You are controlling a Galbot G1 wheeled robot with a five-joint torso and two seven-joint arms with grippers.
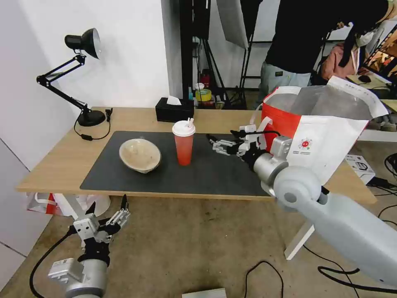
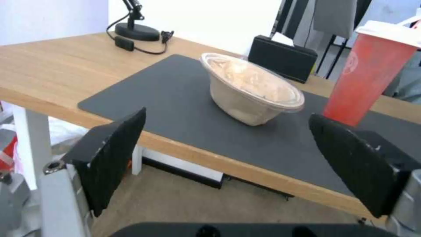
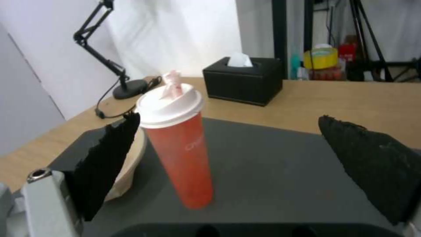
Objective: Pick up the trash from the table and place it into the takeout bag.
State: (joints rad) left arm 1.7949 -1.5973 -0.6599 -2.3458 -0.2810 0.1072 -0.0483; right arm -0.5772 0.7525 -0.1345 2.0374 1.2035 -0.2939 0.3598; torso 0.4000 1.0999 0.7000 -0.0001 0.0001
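Takeout bag [image 1: 326, 136] beside right gripper [image 1: 211, 142]

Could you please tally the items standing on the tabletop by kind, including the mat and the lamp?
Paper bowl: 1
Red cup: 1
Takeout bag: 1
Tissue box: 1
Desk lamp: 1
Dark mat: 1
Total: 6

Light-wood table [image 1: 62, 157] under a matt grey mat [image 1: 215, 174] (foil-lined takeout bag [image 1: 326, 136], glossy plastic-lidded cup [image 1: 183, 142])
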